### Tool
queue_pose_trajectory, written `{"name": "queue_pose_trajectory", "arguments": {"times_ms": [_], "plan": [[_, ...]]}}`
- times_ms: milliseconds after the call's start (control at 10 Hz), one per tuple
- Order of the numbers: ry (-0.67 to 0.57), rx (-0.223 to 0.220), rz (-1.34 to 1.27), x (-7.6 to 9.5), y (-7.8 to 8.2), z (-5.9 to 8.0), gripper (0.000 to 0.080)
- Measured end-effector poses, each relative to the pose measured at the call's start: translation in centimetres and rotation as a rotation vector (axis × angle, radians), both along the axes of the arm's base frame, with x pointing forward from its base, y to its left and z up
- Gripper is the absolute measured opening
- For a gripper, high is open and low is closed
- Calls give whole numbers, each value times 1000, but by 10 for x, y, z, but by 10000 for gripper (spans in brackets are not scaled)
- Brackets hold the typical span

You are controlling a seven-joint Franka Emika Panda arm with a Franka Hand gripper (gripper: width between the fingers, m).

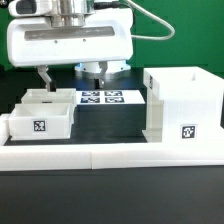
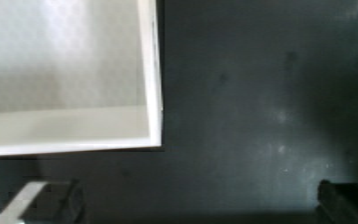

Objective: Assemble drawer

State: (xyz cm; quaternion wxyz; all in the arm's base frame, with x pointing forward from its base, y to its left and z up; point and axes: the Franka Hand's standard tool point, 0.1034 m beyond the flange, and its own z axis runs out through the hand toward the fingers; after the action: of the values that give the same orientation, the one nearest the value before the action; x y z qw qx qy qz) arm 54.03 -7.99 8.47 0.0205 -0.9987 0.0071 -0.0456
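The drawer lies in parts. The tall open-topped box housing stands at the exterior view's right, with a tag low on its front. Two shallow open-top trays sit at the left: the front tray shows a tag, and the back tray is close behind it. My gripper hangs open and empty well above the table, near the trays. In the wrist view the gripper is wide open over bare dark table. One finger is near the corner of a white tray.
The marker board lies flat on the table between the trays and the housing. A low white border wall runs along the front edge. The table surface is dark.
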Motion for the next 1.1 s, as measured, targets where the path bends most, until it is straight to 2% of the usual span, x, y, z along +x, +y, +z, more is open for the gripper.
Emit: {"name": "queue_pose_trajectory", "arguments": {"times_ms": [300,700,900,1100], "plan": [[2,0,-2,-1,-1,-1,649],[44,-6,12,-21,-1,-28,649],[43,-29,2,-41,-4,-51,649],[35,-36,-14,-49,-5,-57,649]]}}
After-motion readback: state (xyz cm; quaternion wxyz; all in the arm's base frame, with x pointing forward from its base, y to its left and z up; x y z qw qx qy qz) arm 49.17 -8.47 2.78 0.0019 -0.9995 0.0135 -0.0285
